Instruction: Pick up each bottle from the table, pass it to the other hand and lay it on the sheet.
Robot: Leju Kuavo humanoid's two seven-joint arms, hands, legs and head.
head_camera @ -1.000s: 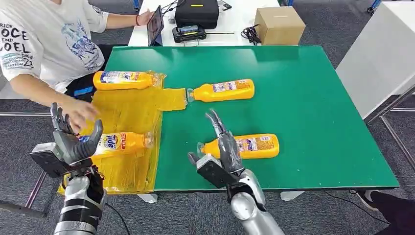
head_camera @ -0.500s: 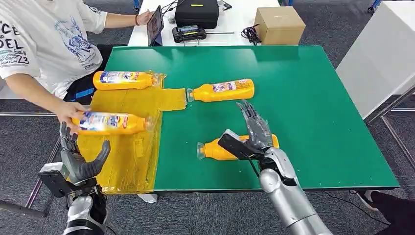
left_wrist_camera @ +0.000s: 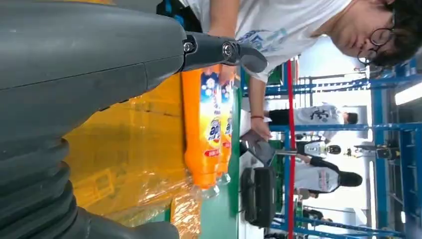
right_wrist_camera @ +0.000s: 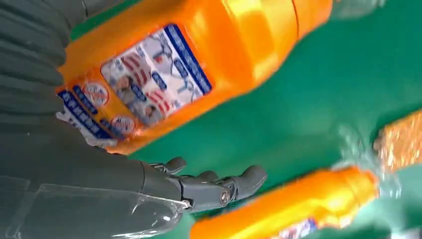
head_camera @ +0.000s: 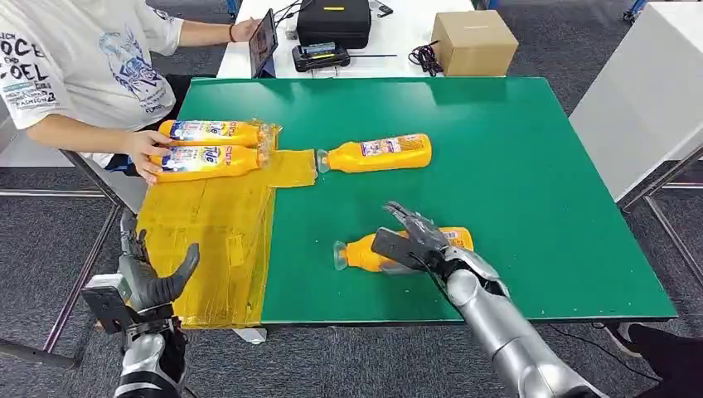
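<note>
The near orange bottle (head_camera: 363, 254) (right_wrist_camera: 199, 59) lies on its side on the green table (head_camera: 530, 182), cap pointing left. My right hand (head_camera: 419, 240) is spread over its body, and its fingers (right_wrist_camera: 219, 188) reach out past the label without closing. A second orange bottle (head_camera: 377, 153) (right_wrist_camera: 298, 211) lies farther back, its cap at the yellow sheet (head_camera: 215, 215) (left_wrist_camera: 124, 149). Two more bottles (head_camera: 211, 131) (head_camera: 207, 160) (left_wrist_camera: 201, 129) lie side by side at the sheet's far end. My left hand (head_camera: 149, 278) hangs open and empty by the sheet's near corner.
A person's hand (head_camera: 145, 151) rests on the two bottles on the sheet, at the table's left side. Behind the green table stand a cardboard box (head_camera: 472, 41), a black case (head_camera: 333, 21) and a tablet (head_camera: 264, 41). A white table (head_camera: 647, 91) stands to the right.
The person has carried one bottle from the sheet's near part to its far end, beside the other. My right hand has swung right and come down over the near bottle. My left hand has sunk lower.
</note>
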